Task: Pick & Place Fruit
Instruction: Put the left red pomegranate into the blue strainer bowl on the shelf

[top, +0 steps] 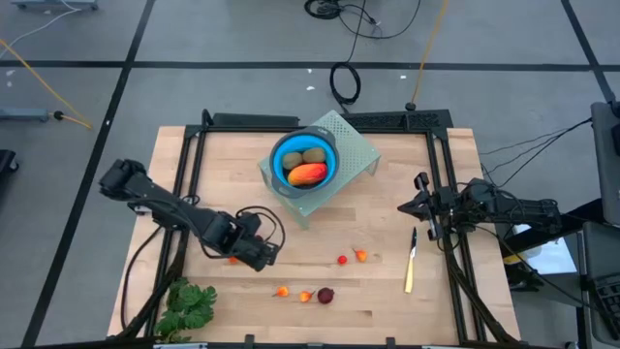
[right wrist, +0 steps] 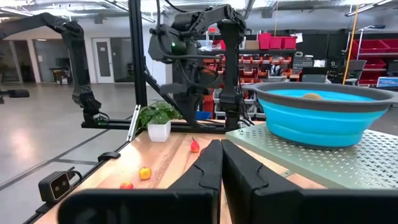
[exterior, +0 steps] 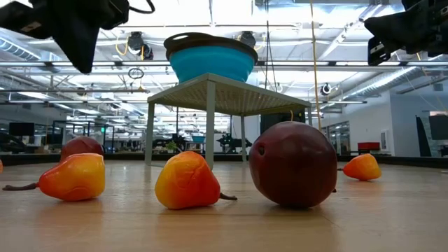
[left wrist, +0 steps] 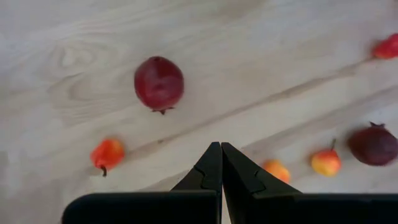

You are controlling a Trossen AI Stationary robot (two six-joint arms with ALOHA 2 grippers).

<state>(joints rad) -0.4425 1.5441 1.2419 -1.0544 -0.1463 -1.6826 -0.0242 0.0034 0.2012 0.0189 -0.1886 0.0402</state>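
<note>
A: Where's the left gripper [top: 271, 254]?

B: We see it lower left of centre in the high view, over the table [top: 387, 194], fingers pressed together w/ nothing between them. The left wrist view shows the tips meeting in a point above bare wood.

A: And the right gripper [top: 402, 206]?

B: Right side of the high view, above the knife [top: 411, 259], also pressed together & empty. Its wrist view shows both fingers touching.

A: Fruit — where is it?

B: Split up. In the blue bowl [top: 304, 158], upper centre of the high view, we count the long orange-red piece [top: 307, 174] & two brown-green ovals [top: 302, 155]. The bowl sits on a pale perforated stand [top: 354, 145].

A: The rest?

B: Loose on the table, lower centre. A dark red ball [top: 325, 295] w/ two small orange pieces [top: 294, 293] just beside it toward the frame's left; two more small red-orange ones [top: 351, 257] a bit above, apart from those. Another dark red ball [left wrist: 159, 83] shows in the left wrist view, upper left of centre; in the high view it's mostly hidden under the left arm.

A: Anything else?

B: Green leafy bunch [top: 189, 305] at lower left of the high view, well apart from the fruit.
</note>
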